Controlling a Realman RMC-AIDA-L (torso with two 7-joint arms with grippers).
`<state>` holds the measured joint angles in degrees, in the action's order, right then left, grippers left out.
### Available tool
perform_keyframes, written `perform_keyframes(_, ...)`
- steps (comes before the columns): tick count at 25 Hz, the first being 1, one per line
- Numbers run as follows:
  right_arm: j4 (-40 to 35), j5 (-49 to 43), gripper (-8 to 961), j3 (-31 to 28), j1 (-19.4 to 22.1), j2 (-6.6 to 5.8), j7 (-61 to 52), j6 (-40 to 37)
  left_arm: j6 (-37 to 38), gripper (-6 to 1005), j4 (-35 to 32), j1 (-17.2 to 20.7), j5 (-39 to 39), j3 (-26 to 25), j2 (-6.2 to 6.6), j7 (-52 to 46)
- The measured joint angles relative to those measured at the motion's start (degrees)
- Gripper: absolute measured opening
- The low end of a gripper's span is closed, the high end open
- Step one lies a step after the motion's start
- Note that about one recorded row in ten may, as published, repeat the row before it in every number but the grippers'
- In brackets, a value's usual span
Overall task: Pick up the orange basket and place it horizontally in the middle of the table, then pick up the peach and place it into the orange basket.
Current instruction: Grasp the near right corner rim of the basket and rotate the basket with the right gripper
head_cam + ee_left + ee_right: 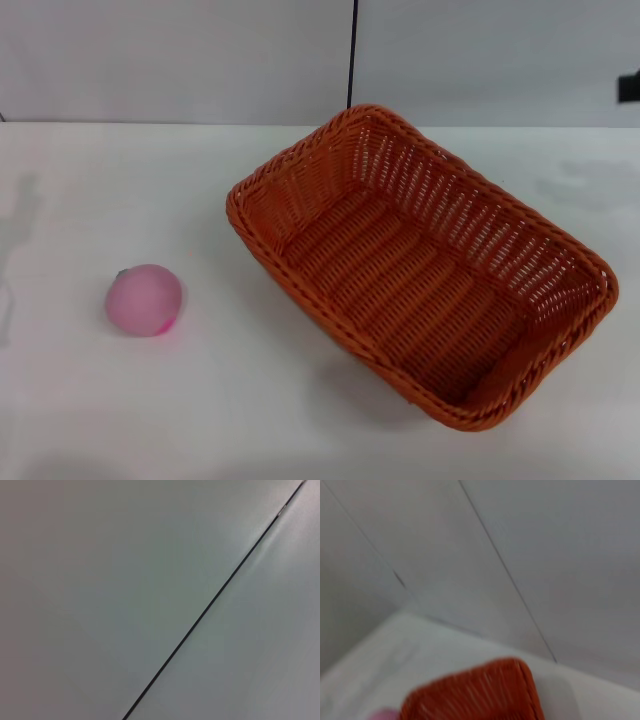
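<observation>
The orange basket (420,270) lies empty on the white table (250,420), right of centre, turned diagonally with one corner toward the back wall. The peach (145,299) rests on the table at the left, well apart from the basket. In the right wrist view a blurred end of the orange basket (475,692) shows, with a sliver of the pink peach (382,714) beside it. The left wrist view holds only grey wall panels. Of the grippers, only the tip of the right one appears, in the head view.
Grey wall panels with a dark vertical seam (353,50) stand behind the table. The dark tip of the right gripper sits at the right edge of the head view.
</observation>
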<state>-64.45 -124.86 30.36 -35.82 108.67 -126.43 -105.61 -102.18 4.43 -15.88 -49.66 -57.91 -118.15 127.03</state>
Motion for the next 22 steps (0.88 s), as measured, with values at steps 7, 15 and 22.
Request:
perform_keyframes(7, 1.30, -14.76, 674, 8.44, -8.17, 0.57, -2.71, 2.04, -0.04, 860, 0.01, 0.06, -0.01, -0.01, -0.12, -0.02)
perform_keyframes(15, 3.93, -21.33, 720, 18.69, -11.18, 4.32, -3.35, 7.07, -0.04, 861, 0.05, 0.07, 0.00, -0.01, -0.15, -0.03)
perform_keyframes(22, 9.02, -22.97, 704, 21.53, -12.06, 4.82, -3.37, 10.17, -0.03, 861, 0.05, 0.06, 0.00, -0.01, -0.16, -0.03)
